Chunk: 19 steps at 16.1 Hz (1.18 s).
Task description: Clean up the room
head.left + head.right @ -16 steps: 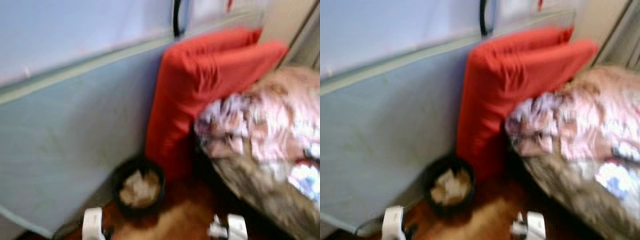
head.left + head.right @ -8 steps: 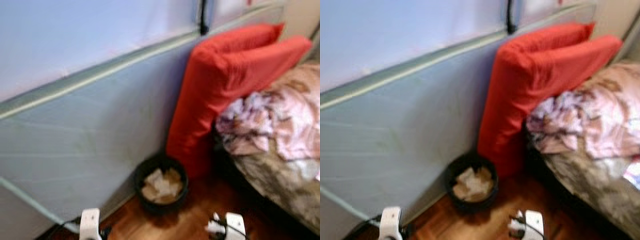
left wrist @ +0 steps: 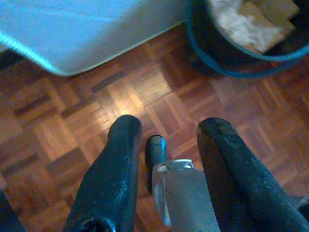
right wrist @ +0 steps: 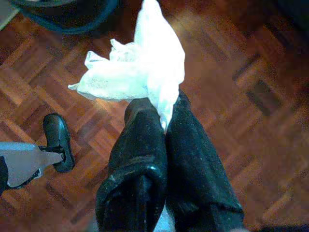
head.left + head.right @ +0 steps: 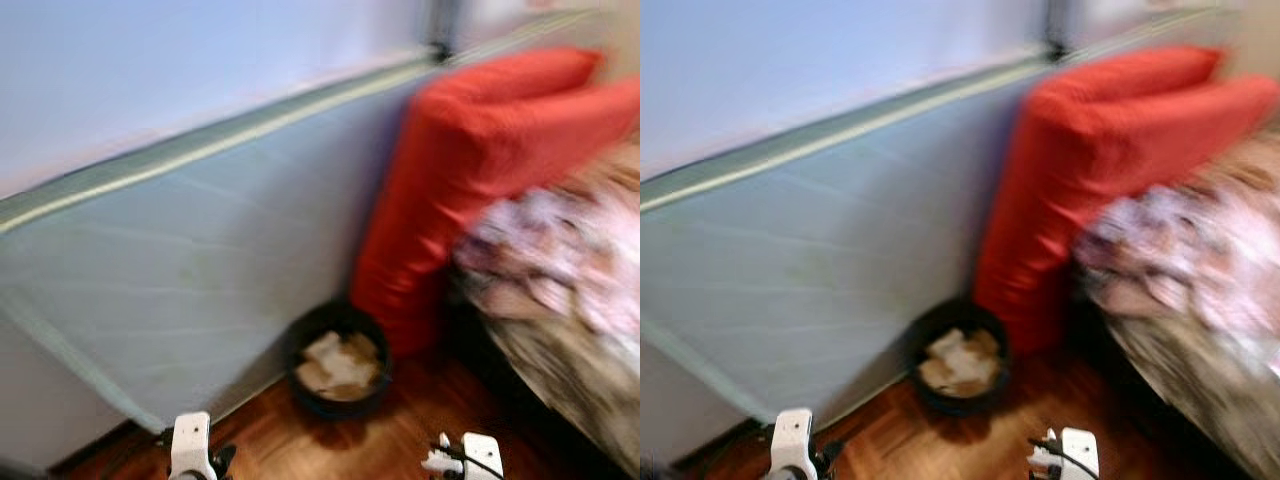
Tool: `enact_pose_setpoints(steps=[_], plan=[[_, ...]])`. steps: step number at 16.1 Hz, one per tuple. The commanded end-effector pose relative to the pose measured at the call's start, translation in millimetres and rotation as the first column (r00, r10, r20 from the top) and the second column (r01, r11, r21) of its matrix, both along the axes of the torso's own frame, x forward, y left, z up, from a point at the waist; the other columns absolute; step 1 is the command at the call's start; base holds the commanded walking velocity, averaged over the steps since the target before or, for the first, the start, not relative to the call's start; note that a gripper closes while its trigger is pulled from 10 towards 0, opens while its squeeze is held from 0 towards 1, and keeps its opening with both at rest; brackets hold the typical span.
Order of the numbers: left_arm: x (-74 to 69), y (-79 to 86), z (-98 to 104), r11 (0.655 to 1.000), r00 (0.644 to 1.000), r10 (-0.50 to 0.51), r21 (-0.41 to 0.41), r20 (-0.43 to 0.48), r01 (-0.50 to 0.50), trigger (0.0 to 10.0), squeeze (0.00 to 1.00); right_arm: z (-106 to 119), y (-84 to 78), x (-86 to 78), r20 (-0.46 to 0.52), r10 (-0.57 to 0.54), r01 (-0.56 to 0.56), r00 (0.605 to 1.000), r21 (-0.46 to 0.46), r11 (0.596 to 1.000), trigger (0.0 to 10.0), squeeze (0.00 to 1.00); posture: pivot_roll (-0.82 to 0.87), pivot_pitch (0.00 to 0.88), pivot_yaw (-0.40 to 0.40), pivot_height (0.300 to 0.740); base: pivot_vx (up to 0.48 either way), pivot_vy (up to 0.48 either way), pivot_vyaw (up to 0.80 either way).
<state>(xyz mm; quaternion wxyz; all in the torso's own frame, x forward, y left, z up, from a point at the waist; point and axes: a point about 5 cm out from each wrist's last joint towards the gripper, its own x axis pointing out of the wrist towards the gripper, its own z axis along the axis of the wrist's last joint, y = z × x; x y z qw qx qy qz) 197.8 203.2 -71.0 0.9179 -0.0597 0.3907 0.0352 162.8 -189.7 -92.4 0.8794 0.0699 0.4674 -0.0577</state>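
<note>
1. Leftmost, a pale blue-grey mattress (image 5: 200, 270) stands on edge against the wall, above the parquet floor (image 3: 63, 121). The left gripper (image 3: 166, 145) hangs low over the boards, fingers spread, holding nothing.

2. Centre frame, the black waste bin (image 5: 338, 360) — already holding crumpled paper (image 5: 340, 362) — sits on the floor, touching the foot of the mattress and just beside the upright red cushion (image 5: 470, 170).

3. Compared with a second ago, the bin has slid rightward in the head views, and more mattress shows on the left. The whole picture has shifted, so the camera has turned; the bin itself has not moved.

4. On the right, the right gripper (image 4: 164, 123) has its fingers pressed together on a wad of white tissue (image 4: 135, 72), carried above the floor near the bin's rim. The blurred floral bedding (image 5: 560, 270) lies at the far right.

5. Judged from this, the robot is lining up on the bin — dropping the tissue comes next.
</note>
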Motion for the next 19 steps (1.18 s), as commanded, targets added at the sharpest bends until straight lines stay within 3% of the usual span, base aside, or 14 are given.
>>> enact_pose_setpoints(steps=[1, 7, 13, 19], plan=[[-4.2, 1.7, -2.3, 1.0, 1.0, 0.013, -0.004, -0.019, -0.013, 10.0, 0.0, 0.7, 2.5, 2.4, 0.009, -0.016, 0.016, 1.0, 0.013, 1.0, 10.0, 0.0, 0.02, 0.044, 0.0, 0.74, 0.292, 0.0, 0.0], [-6.6, 2.3, -3.5, 1.0, 0.999, 0.018, -0.007, -0.027, -0.018, 10.0, 0.0, 1.3, 1.6, 3.3, 0.013, 0.013, -0.013, 1.0, -0.009, 1.0, 10.0, 0.0, 0.02, 0.042, -0.002, 0.74, 0.291, 0.0, 0.0], [-6.8, 1.1, -3.8, 1.0, 0.999, 0.019, -0.003, -0.026, -0.02, 10.0, 0.0, 2.0, 1.2, 4.1, 0.023, 0.05, -0.05, 0.999, -0.006, 0.999, 10.0, 0.0, 0.02, 0.031, -0.008, 0.74, 0.0, 0.0, 0.8], [-5.0, -0.6, -3.1, 1.0, 1.0, 0.02, -0.006, -0.021, -0.02, 10.0, 0.0, 2.2, 0.8, 4.1, 0.028, 0.032, -0.032, 0.999, 0.0, 0.999, 10.0, 0.0, 0.02, 0.021, -0.01, 0.74, 0.0, 0.0, 0.0]])
